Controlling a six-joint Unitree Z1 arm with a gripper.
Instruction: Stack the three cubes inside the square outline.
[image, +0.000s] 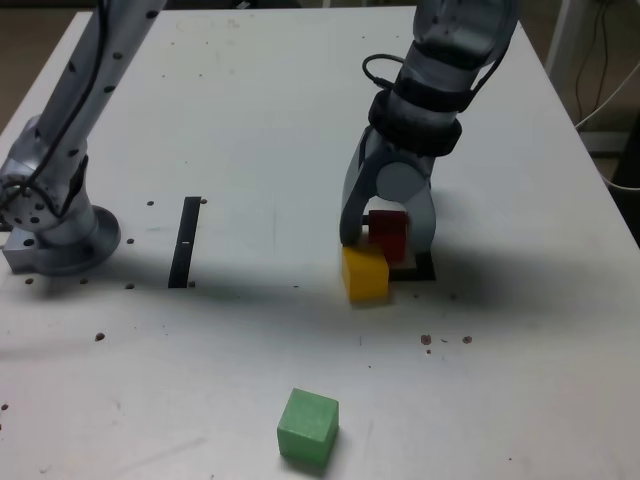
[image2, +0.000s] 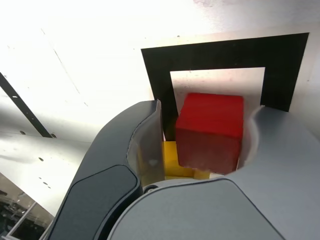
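Spread fingers of the end effector (image: 388, 225) straddle the red cube (image2: 210, 130) within the square outline (image2: 210, 58), beside the yellow cube (image: 365, 274), green cube (image: 308, 427) well apart; rising straight up should avoid nudging either neighbour.

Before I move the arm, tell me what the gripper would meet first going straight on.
Probably the yellow cube, under one finger of the open gripper; depth is unclear, so it could be the tabletop.

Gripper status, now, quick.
Gripper: open, its jaws standing on either side of the red cube, with a gap showing between one jaw and the cube.
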